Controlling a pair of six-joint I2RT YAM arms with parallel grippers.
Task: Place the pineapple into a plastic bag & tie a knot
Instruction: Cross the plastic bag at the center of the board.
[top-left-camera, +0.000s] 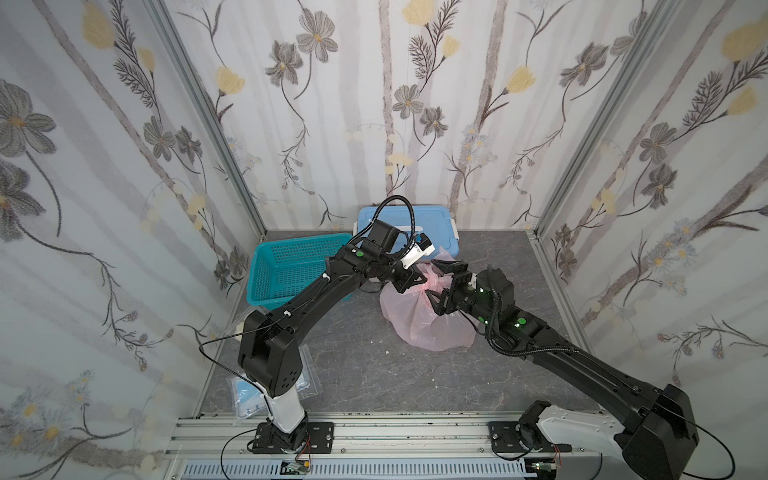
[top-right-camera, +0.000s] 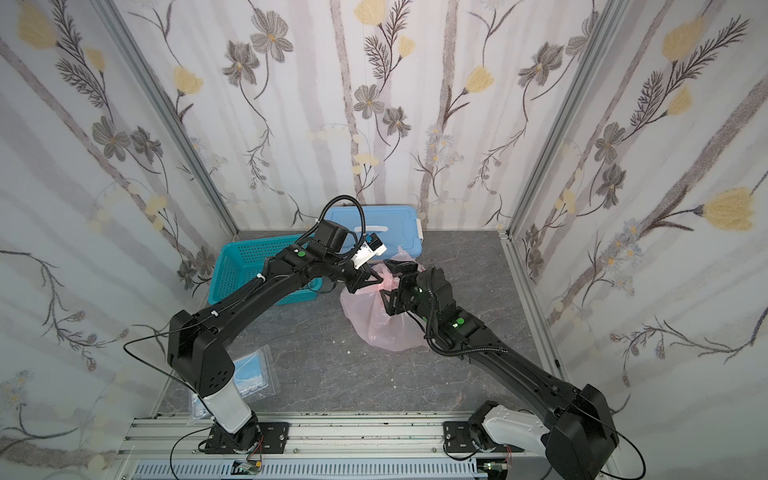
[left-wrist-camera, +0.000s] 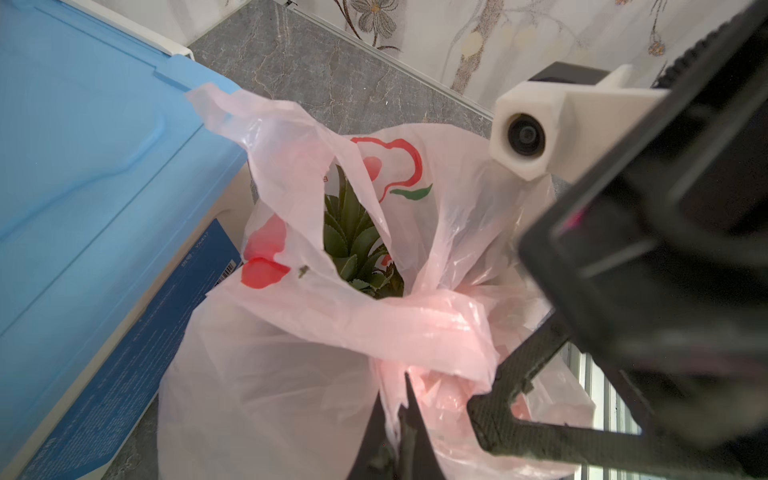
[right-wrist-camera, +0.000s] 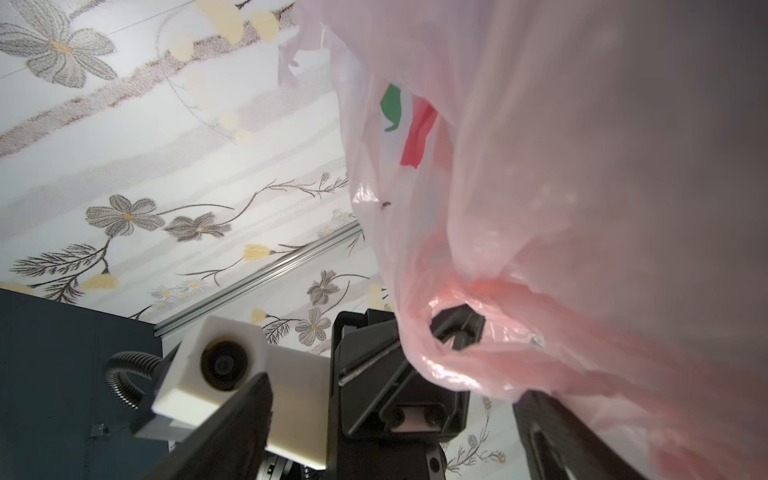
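L gripper (left-wrist-camera: 405, 399) pinching bag (left-wrist-camera: 270, 374), R gripper (top-left-camera: 434, 282) wide

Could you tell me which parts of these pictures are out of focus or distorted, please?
Left wrist view: the pineapple crown and plastic bag are sharp, while the nearby right gripper is a blurred dark mass. Right wrist view: the bag film close to the lens is soft; the wallpaper is fairly crisp. In both top views, the wide lens splays the frame posts outward.

The left claw (left-wrist-camera: 405, 409) was clamped on a twisted pink handle of the plastic bag (left-wrist-camera: 270, 374). Just beyond its tips, pineapple leaves (left-wrist-camera: 353, 232) showed through the bag's open mouth.
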